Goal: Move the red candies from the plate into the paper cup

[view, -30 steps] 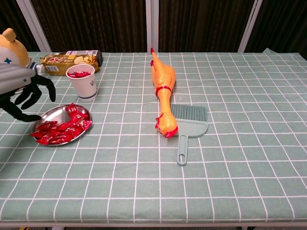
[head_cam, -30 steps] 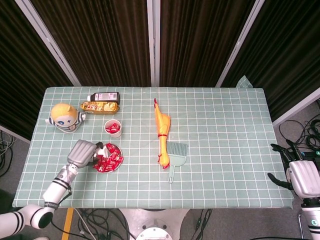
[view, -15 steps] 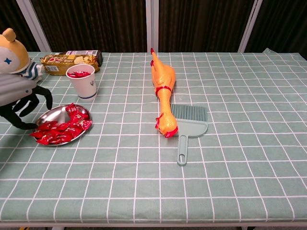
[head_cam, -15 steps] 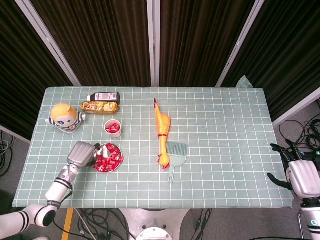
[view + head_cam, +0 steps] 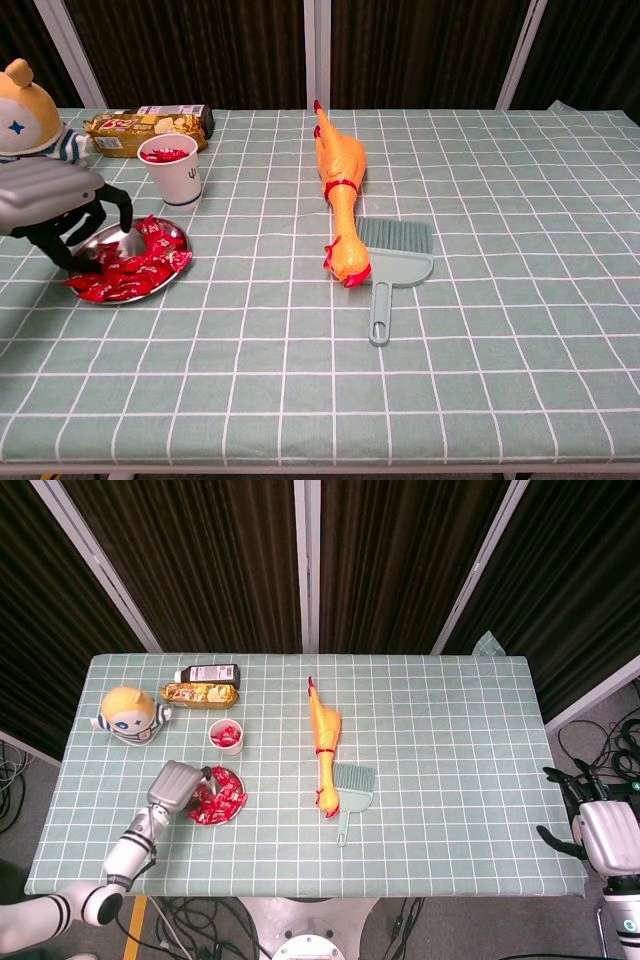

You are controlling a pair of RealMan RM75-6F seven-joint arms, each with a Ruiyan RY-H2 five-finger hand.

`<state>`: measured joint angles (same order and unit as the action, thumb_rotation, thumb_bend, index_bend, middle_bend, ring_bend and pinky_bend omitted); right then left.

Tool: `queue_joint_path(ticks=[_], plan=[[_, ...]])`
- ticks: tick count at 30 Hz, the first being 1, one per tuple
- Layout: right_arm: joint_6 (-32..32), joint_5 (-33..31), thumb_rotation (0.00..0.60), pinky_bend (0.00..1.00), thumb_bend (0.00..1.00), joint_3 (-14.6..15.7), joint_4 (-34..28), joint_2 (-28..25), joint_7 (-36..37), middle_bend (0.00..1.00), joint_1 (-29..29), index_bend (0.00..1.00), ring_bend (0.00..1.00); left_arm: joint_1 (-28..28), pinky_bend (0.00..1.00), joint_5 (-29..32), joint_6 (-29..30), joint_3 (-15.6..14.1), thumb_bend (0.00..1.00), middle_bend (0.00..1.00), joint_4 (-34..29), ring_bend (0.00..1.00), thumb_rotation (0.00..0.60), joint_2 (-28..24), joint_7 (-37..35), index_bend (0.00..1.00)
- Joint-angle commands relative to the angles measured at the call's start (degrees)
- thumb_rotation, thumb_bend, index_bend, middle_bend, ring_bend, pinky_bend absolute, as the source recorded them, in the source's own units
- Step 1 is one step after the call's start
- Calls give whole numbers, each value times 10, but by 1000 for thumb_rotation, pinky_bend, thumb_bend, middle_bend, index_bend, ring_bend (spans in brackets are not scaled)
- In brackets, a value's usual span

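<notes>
Red candies (image 5: 128,274) fill the plate (image 5: 95,240) at left, more in the paper cup (image 5: 171,171), left hand (image 5: 55,205) fingers spread, reaching in, holding nothing.

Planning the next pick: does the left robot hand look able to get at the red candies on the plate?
Probably yes. The left robot hand is over the plate, fingertips down among the red candies, nothing between them.

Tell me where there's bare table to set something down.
Widest free patch: the cloth to the right of the rubber chicken and dustpan, out to the table's right edge. The front strip is also bare. Crowded: the left, around plate, paper cup, doll, snack packs and left hand.
</notes>
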<state>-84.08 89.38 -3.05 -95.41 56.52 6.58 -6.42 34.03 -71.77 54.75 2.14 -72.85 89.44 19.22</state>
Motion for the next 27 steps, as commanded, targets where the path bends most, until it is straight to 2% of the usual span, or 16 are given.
queue_joint_path(ticks=[1, 10, 16, 27], plan=[[2, 0, 600, 320, 101, 0, 1, 1, 0, 273, -1, 171, 60, 3, 969, -3, 0, 3, 226, 816, -4, 715, 600, 3, -2, 464], [0, 1, 600, 320, 101, 0, 3, 1, 5, 273, -1, 171, 60, 9, 969, -6, 4, 16, 222, 816, -11, 715, 600, -4, -7, 464], [-1, 4, 600, 320, 101, 1, 8, 3, 11, 273, -1, 171, 60, 2, 968, -3, 2, 6, 223, 816, -7, 715, 600, -21, 5, 463], [-9, 5, 600, 320, 101, 3, 9, 1, 13, 274, 5, 171, 60, 3, 968, -4, -3, 3, 223, 817, 24, 715, 600, -7, 15, 461]])
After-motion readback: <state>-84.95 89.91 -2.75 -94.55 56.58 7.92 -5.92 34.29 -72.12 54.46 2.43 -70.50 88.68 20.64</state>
